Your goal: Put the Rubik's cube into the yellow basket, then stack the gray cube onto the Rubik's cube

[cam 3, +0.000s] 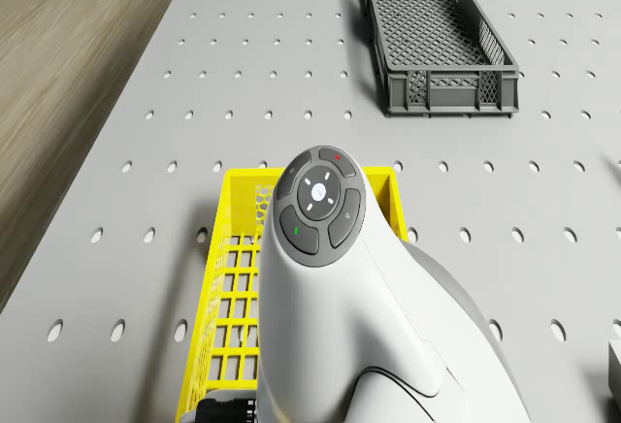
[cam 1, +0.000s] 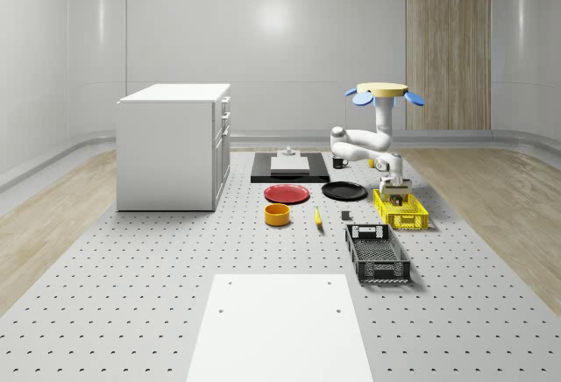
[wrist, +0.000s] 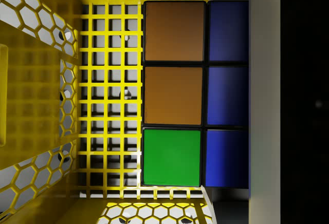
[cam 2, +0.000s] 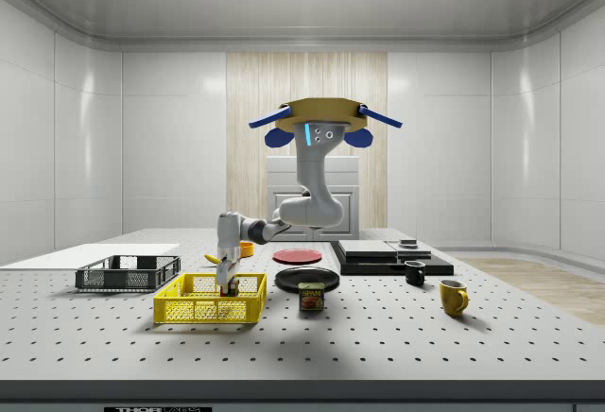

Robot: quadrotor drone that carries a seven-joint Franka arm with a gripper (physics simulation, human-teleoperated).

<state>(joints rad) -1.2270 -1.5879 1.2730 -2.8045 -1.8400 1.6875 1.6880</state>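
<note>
I am hovering above the perforated table [cam 1: 131, 294], with my drone body [cam 2: 317, 119] in the air behind the yellow basket [cam 2: 210, 300] and well above it. My arm [cam 1: 361, 144] is bending down from the body, and my gripper [cam 2: 226, 285] is reaching into the yellow basket — in the side view it is sitting below the rim.

In the wrist view the Rubik's cube [wrist: 177, 95] is lying just in front of my wrist, over the yellow grid floor of the basket. I am seeing two orange tiles, one green tile and a column of blue tiles. Whether my fingers are clamped on the cube or standing apart from it, I cannot tell from here — they are hidden.

In the whole-scene view the gray crate [cam 1: 378, 254] is standing near the basket, towards the camera. The red plate [cam 1: 287, 194] and the black plate [cam 1: 344, 191] are lying to the basket's left in that view, and the orange bowl [cam 1: 278, 215] is sitting just in front of the red plate.
</note>
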